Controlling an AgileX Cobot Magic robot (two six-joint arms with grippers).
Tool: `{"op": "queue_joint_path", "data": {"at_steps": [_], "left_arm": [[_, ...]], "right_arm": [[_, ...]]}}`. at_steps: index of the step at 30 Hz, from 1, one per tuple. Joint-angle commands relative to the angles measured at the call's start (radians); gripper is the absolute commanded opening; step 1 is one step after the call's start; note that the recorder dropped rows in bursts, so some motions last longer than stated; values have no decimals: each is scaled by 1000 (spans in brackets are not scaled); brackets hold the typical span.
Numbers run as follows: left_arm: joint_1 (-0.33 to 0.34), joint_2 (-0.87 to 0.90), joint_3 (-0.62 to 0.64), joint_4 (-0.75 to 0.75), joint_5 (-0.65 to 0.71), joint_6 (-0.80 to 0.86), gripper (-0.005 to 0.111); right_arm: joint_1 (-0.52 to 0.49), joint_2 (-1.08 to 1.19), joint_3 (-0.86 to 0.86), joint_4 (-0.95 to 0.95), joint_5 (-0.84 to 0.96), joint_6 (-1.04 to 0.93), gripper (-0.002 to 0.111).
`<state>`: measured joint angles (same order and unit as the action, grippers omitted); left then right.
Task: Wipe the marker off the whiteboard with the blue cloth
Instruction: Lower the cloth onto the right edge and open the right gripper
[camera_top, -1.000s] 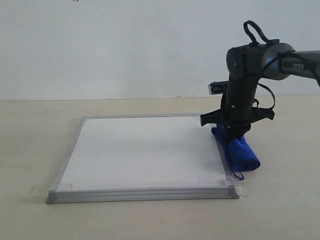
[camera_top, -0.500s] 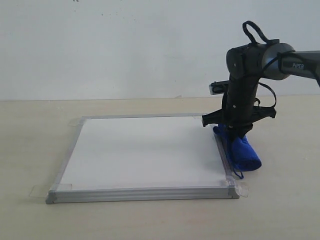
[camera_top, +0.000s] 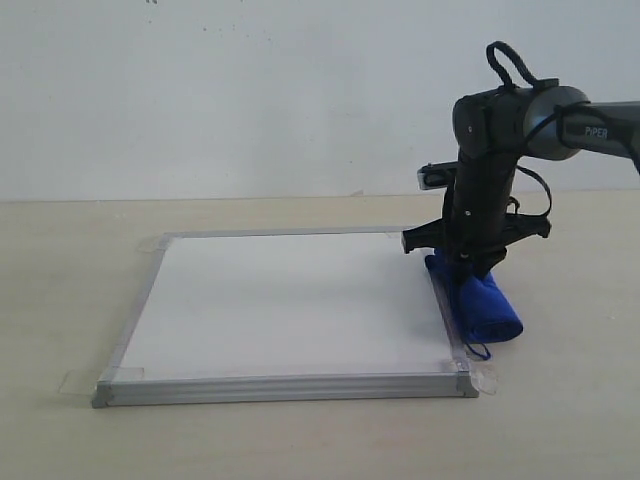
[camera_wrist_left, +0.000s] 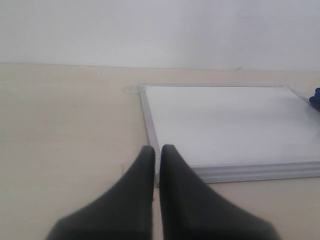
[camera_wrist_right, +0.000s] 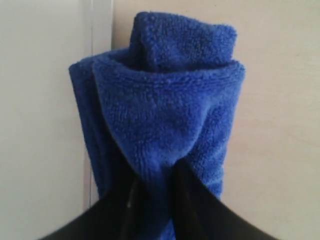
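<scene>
1. Exterior: the right gripper (camera_top: 465, 262) is opening around the blue cloth (camera_top: 487, 312), which lies at the whiteboard's (camera_top: 290, 300) 3 o'clock edge.
2. Left wrist: the left gripper (camera_wrist_left: 157, 150) is closed and empty.
3. Right wrist: the blue cloth looks soft, light and floppy; a bunched fold probably grips best.

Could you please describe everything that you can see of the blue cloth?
The blue cloth looks like plush, deep blue microfibre, bunched into a thick roll of folds. It rests on the table along the right frame of the whiteboard as the exterior view shows it, with one edge partly over that frame. A thin loop trails from its near end, by the board's front corner. The right hand stands over its far end, fingers opening around a fold.
</scene>
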<state>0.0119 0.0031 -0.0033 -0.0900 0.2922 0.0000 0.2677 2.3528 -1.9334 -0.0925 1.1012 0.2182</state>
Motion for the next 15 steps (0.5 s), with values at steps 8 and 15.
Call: {"op": "queue_joint_path", "data": {"at_steps": [8,15], "left_arm": [[-2,-3,3,1,-3,0,4],[-2,-3,3,1,-3,0,4]], "right_arm": [[7,-19,-5,8,1,-14,47],[11,-67,-49,8,60,-12,45]]}}
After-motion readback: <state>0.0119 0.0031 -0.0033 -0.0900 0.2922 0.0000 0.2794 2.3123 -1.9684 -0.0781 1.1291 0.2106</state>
